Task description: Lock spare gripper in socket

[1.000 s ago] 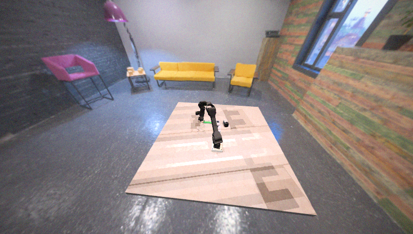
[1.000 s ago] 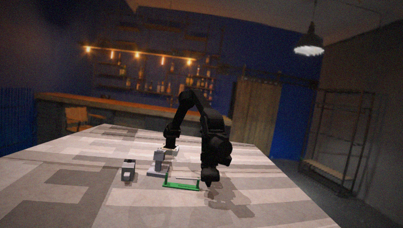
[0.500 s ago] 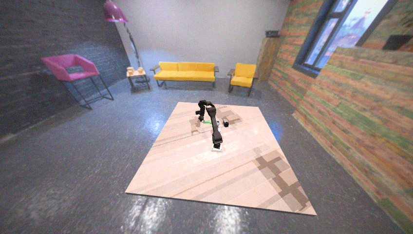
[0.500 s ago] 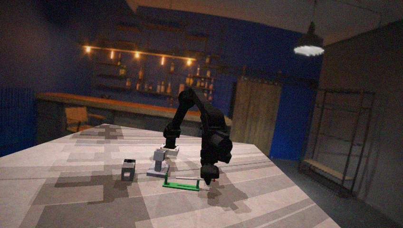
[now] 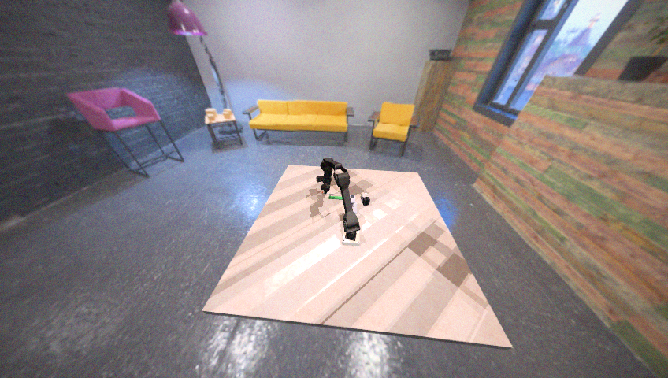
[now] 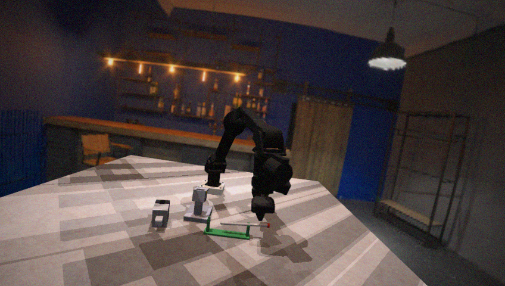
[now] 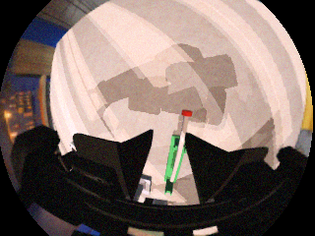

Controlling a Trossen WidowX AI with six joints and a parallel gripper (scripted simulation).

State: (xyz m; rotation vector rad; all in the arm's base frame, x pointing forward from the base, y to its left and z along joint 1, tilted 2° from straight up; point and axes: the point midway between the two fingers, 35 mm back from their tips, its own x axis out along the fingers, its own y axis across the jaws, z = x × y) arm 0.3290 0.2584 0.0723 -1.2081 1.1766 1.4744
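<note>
The lock pin (image 6: 235, 223) (image 7: 179, 152) is pale with a red head (image 6: 268, 225) (image 7: 187, 113). It lies roughly level over the green rack (image 5: 334, 197) (image 6: 226, 233) (image 7: 171, 158), its head past the right post in the exterior view; whether both posts bear it is unclear. My gripper (image 5: 324, 191) (image 6: 260, 218) (image 7: 169, 133) is partly open above the head end, with the pin close to the right finger in the wrist view. The grey mount's socket (image 6: 199, 195) shows no pin through it. The spare gripper (image 5: 365, 199) (image 6: 160, 214) stands apart from the mount.
The mount's base (image 6: 191, 217) is beside the rack's left end in the exterior view. The arm's white base plate (image 5: 350, 242) (image 6: 218, 190) stands behind the mount there. The arm arches over the table (image 5: 290, 280) (image 6: 117, 262).
</note>
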